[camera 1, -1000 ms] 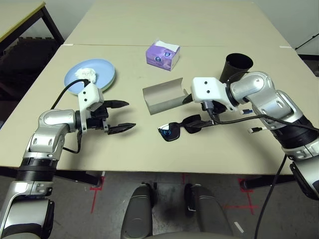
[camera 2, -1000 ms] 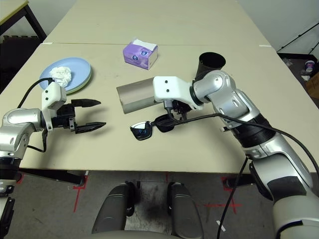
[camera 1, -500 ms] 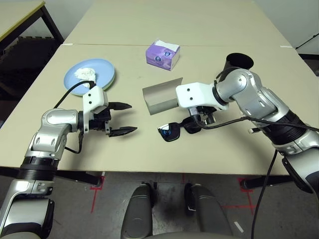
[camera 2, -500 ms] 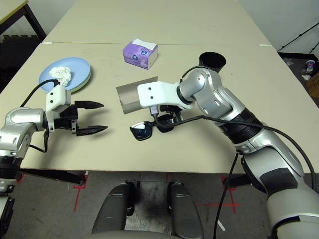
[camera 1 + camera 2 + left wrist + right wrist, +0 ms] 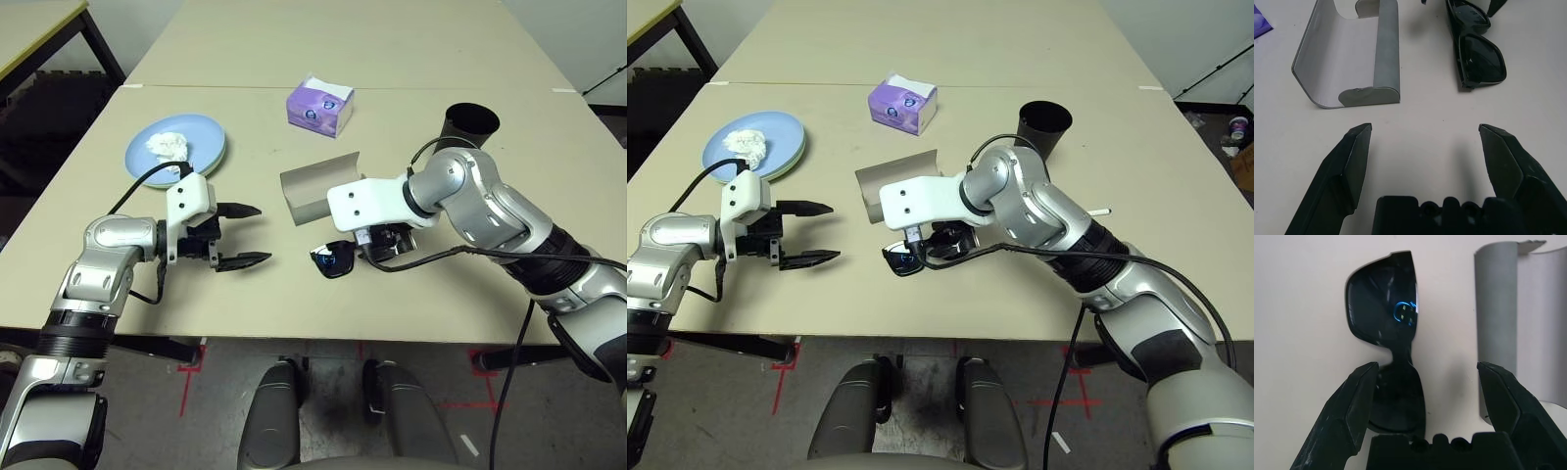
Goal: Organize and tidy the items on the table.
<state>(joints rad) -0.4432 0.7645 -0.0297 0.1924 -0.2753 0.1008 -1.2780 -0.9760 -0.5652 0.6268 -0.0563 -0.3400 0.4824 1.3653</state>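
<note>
Black sunglasses [image 5: 336, 260] lie on the table [image 5: 294, 304] just in front of the open grey glasses case [image 5: 312, 192]. My right gripper [image 5: 1427, 366] hovers open right over them, with one lens of the sunglasses [image 5: 1382, 318] between its fingers and the case [image 5: 1496, 308] beside it. My left gripper [image 5: 261, 234] is open and empty, low over the table to the left of the sunglasses [image 5: 1476, 49]. A crumpled white tissue [image 5: 167, 145] rests on the light blue plate [image 5: 196, 137] at the far left. The black cup [image 5: 468, 127] stands behind my right arm. A thin white pen [image 5: 1098, 211] lies to the right.
A purple tissue box [image 5: 320, 106] sits at the back centre. A pale green rim [image 5: 795, 162] peeks from under the blue plate. A second, yellow-edged table [image 5: 39, 29] stands beyond the far left corner. Bare tabletop stretches between my left gripper and the sunglasses.
My right arm has swung left and down, bringing its open gripper over the sunglasses. The left gripper has crept a little to the right, still open.
</note>
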